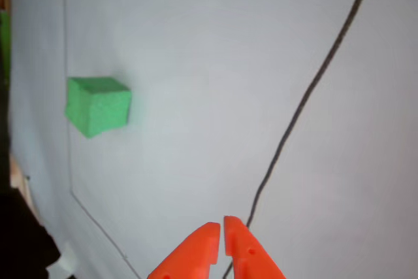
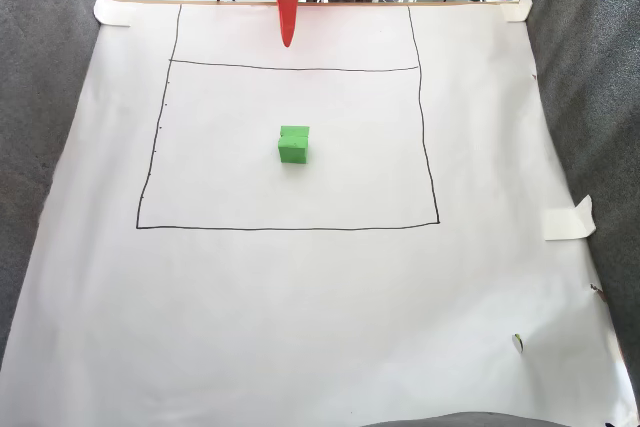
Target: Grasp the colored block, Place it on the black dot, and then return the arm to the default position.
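Inside the drawn rectangle (image 2: pixel 288 145), the colored block (image 2: pixel 293 145) sits alone (black dot unseen). Well apart, the orange hand (image 1: pixel 220 228) is closed and empty; the fixed view adds taped paper (image 2: pixel 300 297).

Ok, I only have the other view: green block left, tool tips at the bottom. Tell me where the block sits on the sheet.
Observer: In the fixed view the colored block sits near the middle of the rectangle, clear of its lines.
Operator: Now give me the tool.
Observer: The tool hangs at the sheet's far edge, well apart from the block.
Operator: Report the right edge.
Observer: A tape piece sticks out there.
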Tool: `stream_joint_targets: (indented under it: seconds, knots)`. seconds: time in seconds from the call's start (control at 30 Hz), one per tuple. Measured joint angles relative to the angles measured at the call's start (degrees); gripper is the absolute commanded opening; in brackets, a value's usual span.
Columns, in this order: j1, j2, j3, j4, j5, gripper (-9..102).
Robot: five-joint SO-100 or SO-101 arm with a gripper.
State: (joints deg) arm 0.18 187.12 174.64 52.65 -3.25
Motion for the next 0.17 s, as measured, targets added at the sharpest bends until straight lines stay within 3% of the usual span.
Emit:
stream_joint_targets:
  seconds: [0.17]
  knots:
    - [-0.1, 0.0, 0.0, 1.2, 0.7, 0]
